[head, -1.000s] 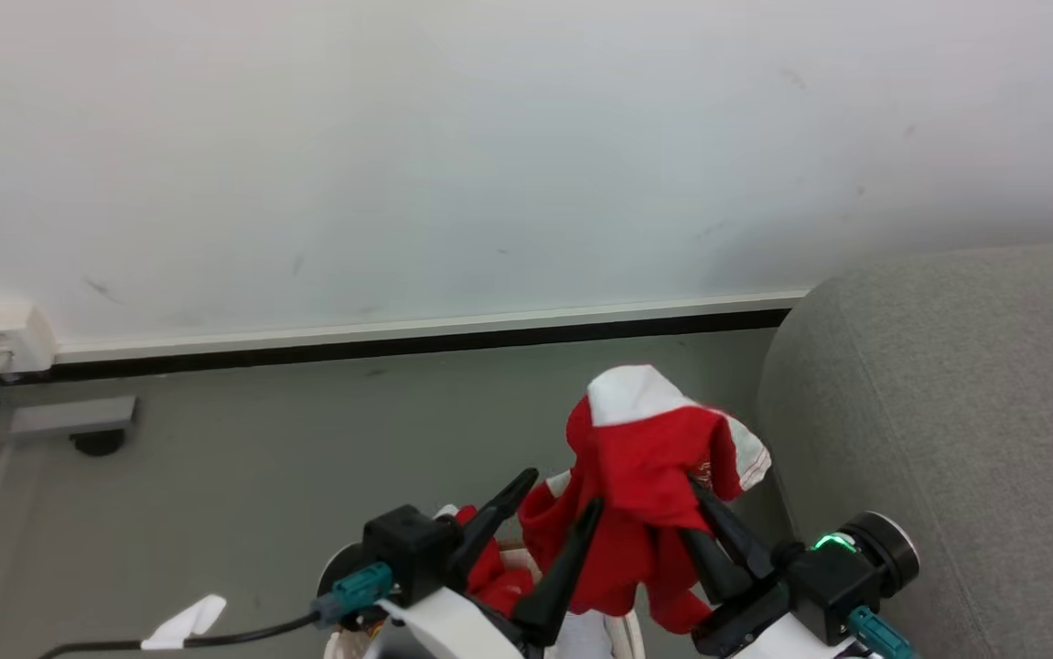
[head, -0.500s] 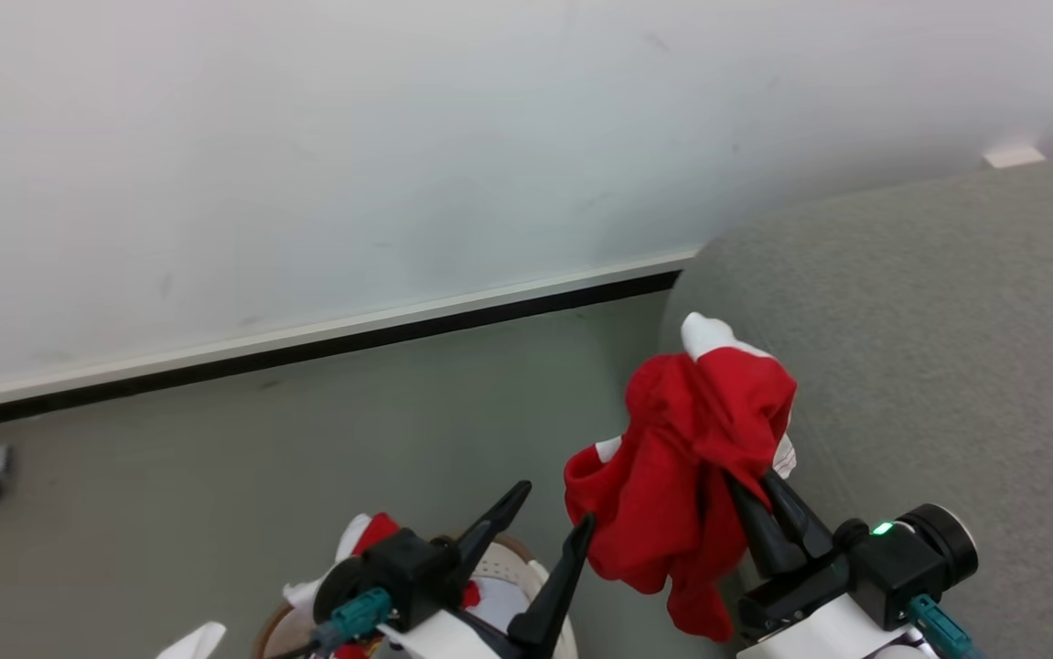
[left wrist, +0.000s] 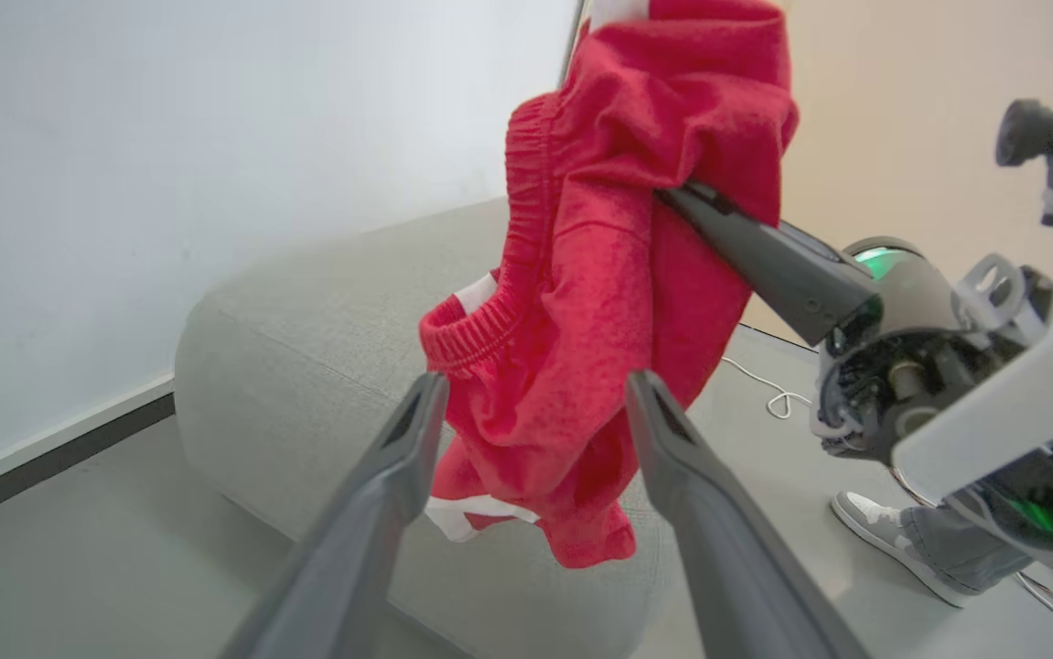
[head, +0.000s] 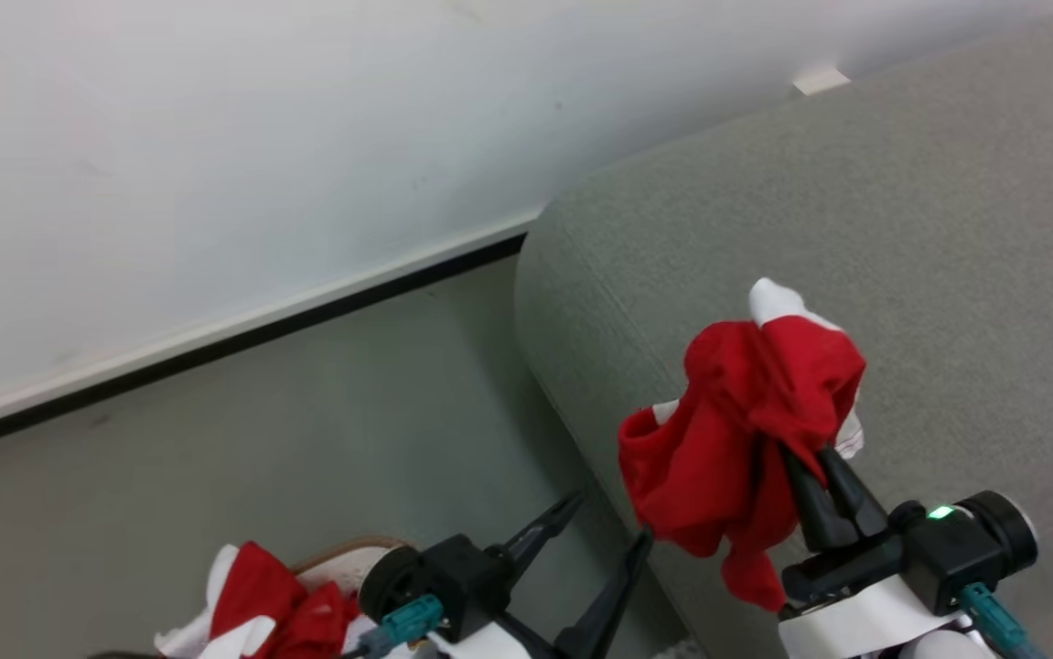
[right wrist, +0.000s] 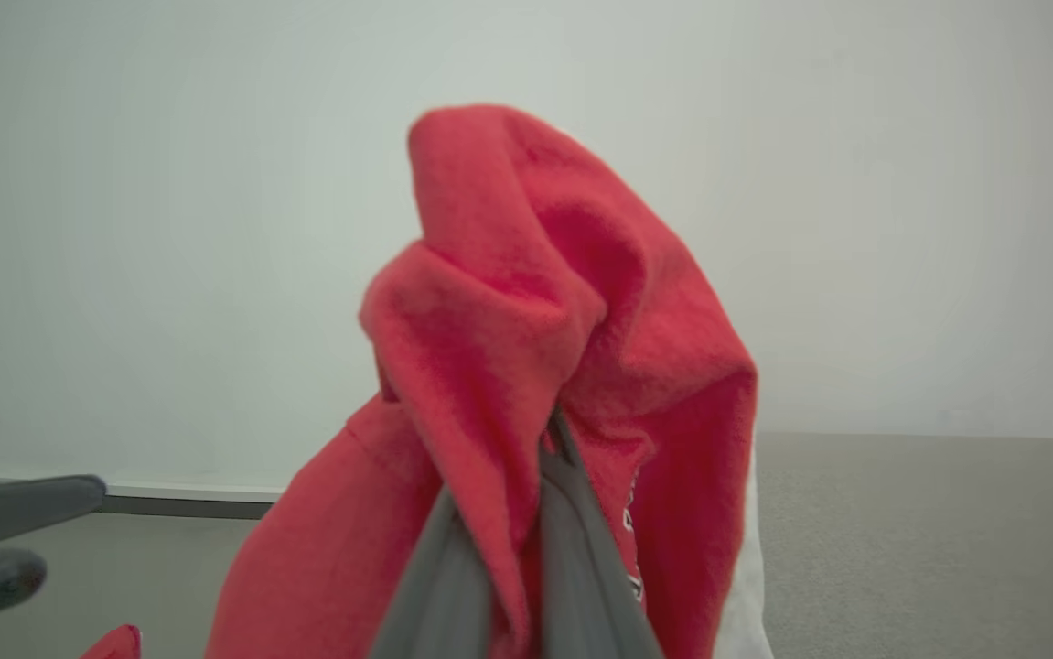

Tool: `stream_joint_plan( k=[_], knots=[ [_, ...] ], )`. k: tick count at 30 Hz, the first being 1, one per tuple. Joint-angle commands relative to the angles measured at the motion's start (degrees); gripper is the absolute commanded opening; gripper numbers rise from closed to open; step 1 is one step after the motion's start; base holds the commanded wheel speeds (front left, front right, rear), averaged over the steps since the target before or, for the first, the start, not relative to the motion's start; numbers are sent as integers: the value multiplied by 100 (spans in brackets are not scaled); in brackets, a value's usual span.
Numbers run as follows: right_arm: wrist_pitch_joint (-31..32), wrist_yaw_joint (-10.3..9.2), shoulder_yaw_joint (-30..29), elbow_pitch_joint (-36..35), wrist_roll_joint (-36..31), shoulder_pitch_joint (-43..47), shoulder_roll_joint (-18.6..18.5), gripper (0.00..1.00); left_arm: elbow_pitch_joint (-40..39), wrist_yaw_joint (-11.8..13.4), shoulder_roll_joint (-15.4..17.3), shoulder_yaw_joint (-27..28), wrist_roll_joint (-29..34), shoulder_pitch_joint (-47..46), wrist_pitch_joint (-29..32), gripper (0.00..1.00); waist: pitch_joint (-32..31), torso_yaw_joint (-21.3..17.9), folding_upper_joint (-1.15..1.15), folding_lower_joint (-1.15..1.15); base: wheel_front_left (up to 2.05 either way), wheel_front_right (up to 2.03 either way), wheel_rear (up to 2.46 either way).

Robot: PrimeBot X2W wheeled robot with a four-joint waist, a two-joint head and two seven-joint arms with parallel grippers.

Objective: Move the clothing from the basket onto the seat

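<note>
Pinching a crumpled red sports garment with white trim (head: pixel 746 430) between the closed dark fingers of the right gripper (head: pixel 810 467), at 4 o'clock in the head view, hanging over the rounded edge of the large grey woven-fabric seat (head: pixel 855 210). Spread wide and gripping nothing at 6 o'clock: the left gripper (head: pixel 611 517), near the dangling cloth. Heaped at 7 o'clock in the oval white plastic basket with a brown rim (head: pixel 338 551): more red-and-white clothing (head: pixel 261 595).
</note>
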Motion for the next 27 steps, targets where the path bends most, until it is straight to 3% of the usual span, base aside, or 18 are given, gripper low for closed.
stream_joint_plan(
  k=[1,8,16,23,27],
  knots=[
    [-1,-12,-90,-75,-51,37,1,0,8,-39,6,-23,87,-99,36,100,237,-159,-1,0,0,0,0],
    [-2,-12,-384,-242,54,-381,2,0,12,-143,86,-103,256,-416,145,100,825,-203,-1,0,0,0,0],
    [0,-12,-980,-48,256,-1498,-19,0,-223,-378,245,-196,630,-1259,523,100,2236,122,-1,0,0,0,0],
    [-1,-12,-1717,933,612,-3128,-332,0,-422,-708,387,-263,986,-2111,790,100,3403,454,-1,0,0,0,0],
    [-1,-12,-2180,1807,636,-4184,-734,0,-506,-838,469,-225,1102,-2487,862,100,3967,623,-1,0,0,0,0]
  ],
)
